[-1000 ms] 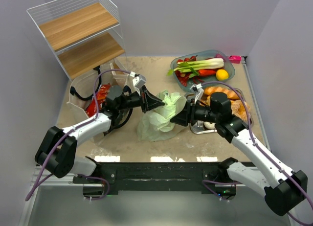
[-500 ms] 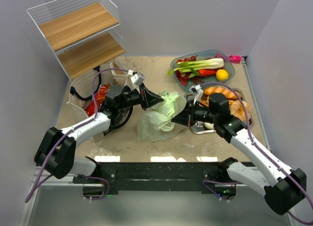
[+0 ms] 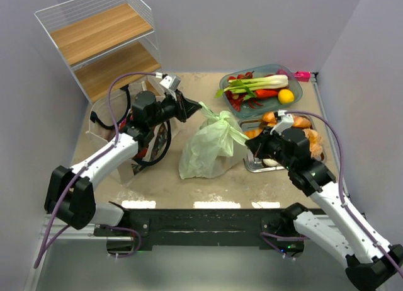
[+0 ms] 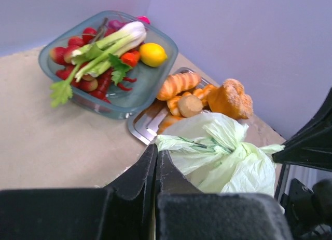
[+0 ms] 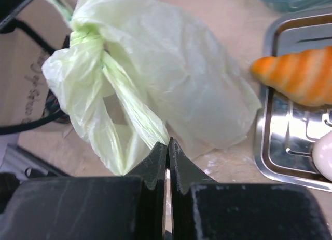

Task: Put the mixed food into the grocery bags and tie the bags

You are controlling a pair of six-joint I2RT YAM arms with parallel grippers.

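Setting: sandy tabletop (image 3: 157, 181) walled in pale lilac, arm bases at 6 o'clock.
Left gripper (image 4: 156, 156): jaws pinched flat together on one twisted handle strand (image 4: 181, 142) of the pale-green bag (image 3: 204, 152), drawn toward 10 o'clock.
Right gripper (image 5: 167, 146): jaws likewise closed with no gap, clamping the other strand (image 5: 132, 107), drawn toward 4 o'clock.
Reason for the hold: opposite pulls on the two strands, most likely to cinch the knot (image 5: 85, 36) tight and seal the bag.
Knot: already formed, a small bunched twist at the bag's 12 o'clock end, taut between both grippers.
Bag look: thin, crinkled, translucent film; body bulging, resting on the table; contents hidden.
Bag place: mid-table, between both arms, just beside the metal tray (image 3: 250, 167) at 3 o'clock.
Tray: croissant (image 5: 295, 76) and other bread lying on it.
Glass dish (image 3: 296, 75): at 1 o'clock, holding leek (image 3: 261, 83), lemon (image 3: 286, 96), red produce.
Canvas tote (image 3: 101, 136): at 9 o'clock, slumped below the wire shelf (image 3: 104, 45), black handles loose, apparently not tied.
Progress, as a guess: first bag nearly closed; plenty of food not yet packed.
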